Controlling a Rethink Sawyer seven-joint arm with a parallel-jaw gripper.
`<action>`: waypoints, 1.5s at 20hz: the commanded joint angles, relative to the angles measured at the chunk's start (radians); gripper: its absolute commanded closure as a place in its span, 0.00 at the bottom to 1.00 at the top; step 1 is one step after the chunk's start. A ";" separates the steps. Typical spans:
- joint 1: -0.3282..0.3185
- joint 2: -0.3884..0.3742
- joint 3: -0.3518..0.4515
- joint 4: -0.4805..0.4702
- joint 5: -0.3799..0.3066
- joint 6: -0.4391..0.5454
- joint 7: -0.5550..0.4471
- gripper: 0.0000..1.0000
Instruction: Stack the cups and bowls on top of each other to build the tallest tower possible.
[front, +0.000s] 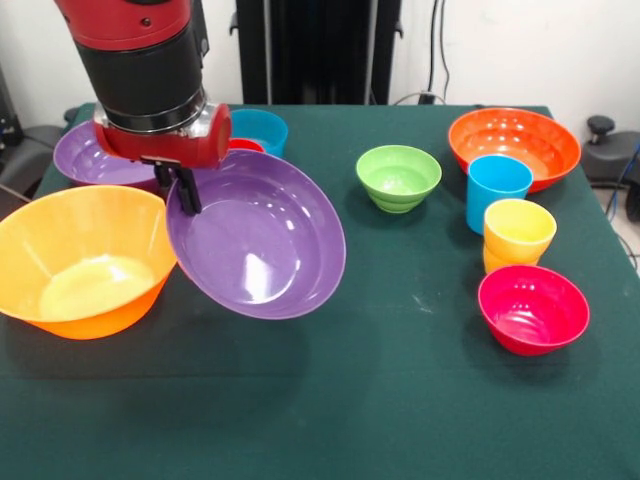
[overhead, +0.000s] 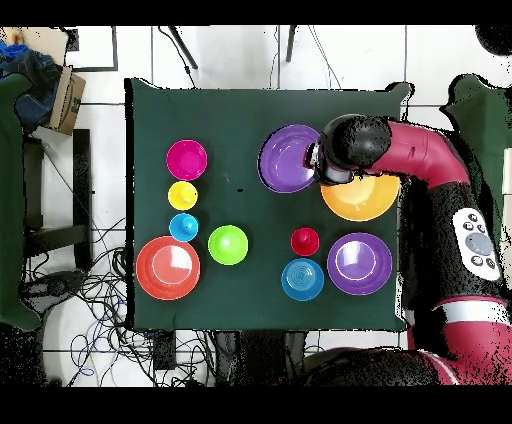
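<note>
My gripper (front: 185, 190) is shut on the rim of a big purple bowl (front: 255, 235) and holds it tilted, its opening turned toward the front camera, beside the yellow-orange bowl (front: 85, 260). From overhead the gripper (overhead: 322, 165) sits between the held purple bowl (overhead: 290, 157) and the yellow-orange bowl (overhead: 360, 197). A second purple bowl (front: 95, 155) lies behind the arm. A blue bowl (front: 258, 128) and a red cup (overhead: 305, 241) stand at the back. The green bowl (front: 398, 177), orange bowl (front: 514, 147), light blue cup (front: 497, 190), yellow cup (front: 518, 232) and magenta bowl (front: 532, 308) stand on the right.
The dark green table (front: 380, 400) carries all the pieces. The red and black arm (front: 140, 60) comes down over the back left corner and hides part of the second purple bowl. Cables and a chair lie on the floor beyond the table edges.
</note>
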 joint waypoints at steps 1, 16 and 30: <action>0.052 0.021 0.024 0.037 -0.068 -0.018 -0.124 1.00; 0.053 0.088 0.036 -0.029 -0.080 -0.024 -0.150 1.00; 0.043 0.108 0.045 -0.038 -0.083 -0.043 -0.159 1.00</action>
